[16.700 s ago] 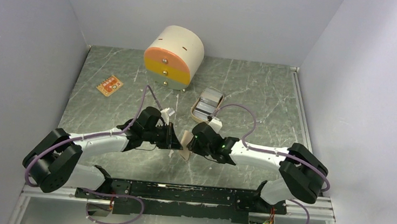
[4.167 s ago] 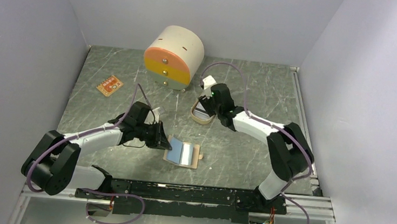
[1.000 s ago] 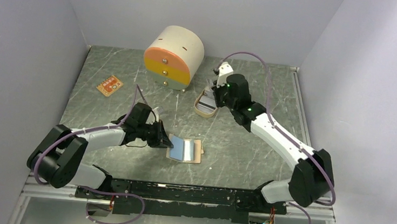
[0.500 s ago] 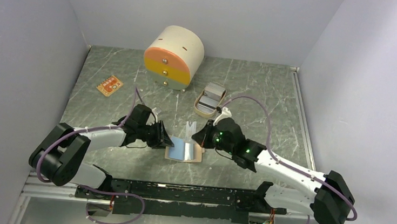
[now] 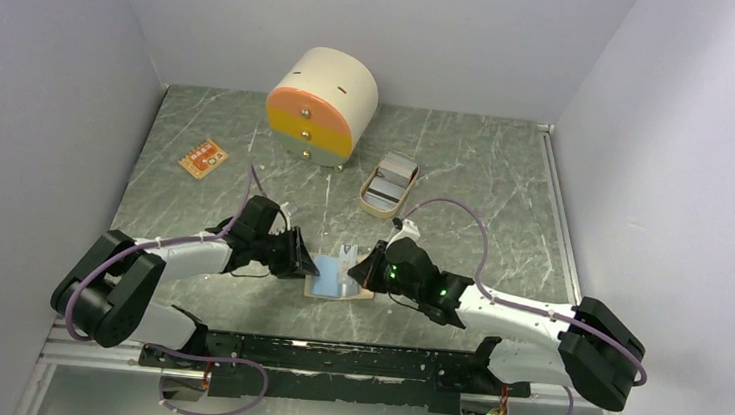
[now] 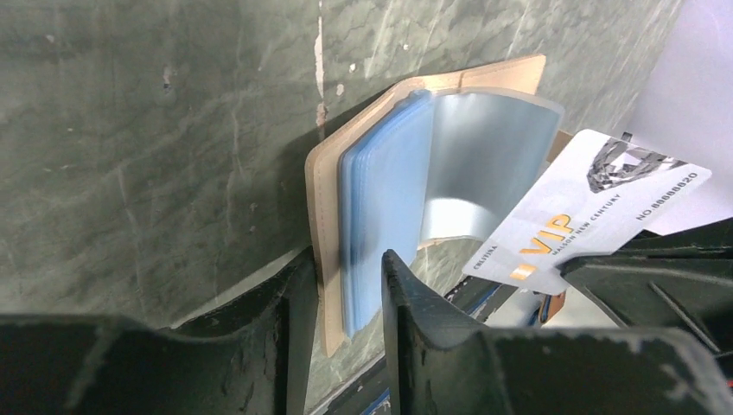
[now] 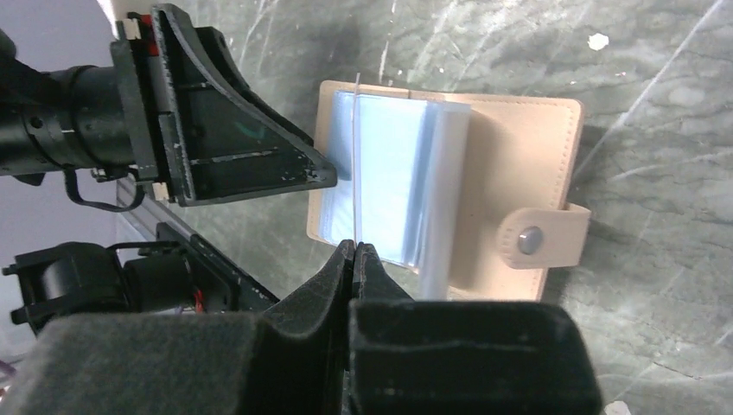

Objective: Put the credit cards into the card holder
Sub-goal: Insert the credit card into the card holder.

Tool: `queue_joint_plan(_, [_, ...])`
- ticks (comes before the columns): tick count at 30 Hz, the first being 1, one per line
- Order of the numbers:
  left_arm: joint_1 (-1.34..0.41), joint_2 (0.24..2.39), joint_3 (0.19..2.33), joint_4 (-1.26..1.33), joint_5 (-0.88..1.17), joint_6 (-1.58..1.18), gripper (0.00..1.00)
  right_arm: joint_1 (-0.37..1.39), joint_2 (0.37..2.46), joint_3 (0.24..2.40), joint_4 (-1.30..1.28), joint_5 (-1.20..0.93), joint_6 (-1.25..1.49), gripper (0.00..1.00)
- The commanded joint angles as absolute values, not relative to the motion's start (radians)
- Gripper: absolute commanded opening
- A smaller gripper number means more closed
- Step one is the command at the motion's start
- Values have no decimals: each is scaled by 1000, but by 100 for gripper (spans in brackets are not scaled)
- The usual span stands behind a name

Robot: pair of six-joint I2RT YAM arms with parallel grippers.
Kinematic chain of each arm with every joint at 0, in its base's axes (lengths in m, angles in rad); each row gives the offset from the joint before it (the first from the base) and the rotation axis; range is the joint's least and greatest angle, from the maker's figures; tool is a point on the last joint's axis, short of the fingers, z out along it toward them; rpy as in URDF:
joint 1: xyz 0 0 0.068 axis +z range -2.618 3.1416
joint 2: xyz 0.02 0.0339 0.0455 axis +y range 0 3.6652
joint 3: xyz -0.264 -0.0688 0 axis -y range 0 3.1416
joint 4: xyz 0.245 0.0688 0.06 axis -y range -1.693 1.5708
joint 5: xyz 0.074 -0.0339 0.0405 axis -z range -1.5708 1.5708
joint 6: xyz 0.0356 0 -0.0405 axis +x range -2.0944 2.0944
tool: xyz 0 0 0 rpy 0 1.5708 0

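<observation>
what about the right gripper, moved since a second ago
Yes: the right gripper, pinching a white plastic card, moved from the beige oval tray toward the near edge, to the tan folding card holder.

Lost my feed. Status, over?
Left tool straddles card holder edge, grip unclear. Right tool shut on VIP card, poised over sleeves. Nothing blocking.

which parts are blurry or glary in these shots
Left wrist view: the left claw is a dark blur, the white VIP credit card reads sharp, the plastic sleeves of the tan leather-like card holder shine pale. Right wrist view: the right claw is soft, the holder crisp. Top view: even light.
</observation>
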State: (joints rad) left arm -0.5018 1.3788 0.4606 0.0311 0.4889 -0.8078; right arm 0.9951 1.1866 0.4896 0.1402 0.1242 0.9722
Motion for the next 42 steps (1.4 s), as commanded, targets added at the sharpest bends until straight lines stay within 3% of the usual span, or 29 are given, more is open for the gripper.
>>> queue_joint_plan(1, [-509, 1356, 445, 10, 464, -781, 38, 999, 1184, 450, 222, 142, 981, 0])
queue_joint_plan(5, [-508, 1343, 409, 72, 508, -805, 38, 992, 1183, 396, 278, 132, 970, 0])
queue_joint_plan(15, [-509, 1350, 409, 93, 550, -800, 10, 927, 1190, 321, 401, 63, 939, 0])
queue_joint_plan(23, [-509, 1360, 402, 135, 616, -778, 9, 846, 1218, 284, 518, -68, 910, 0])
queue_joint_plan(42, [-509, 1387, 398, 107, 594, -728, 9, 792, 1304, 200, 698, -146, 933, 0])
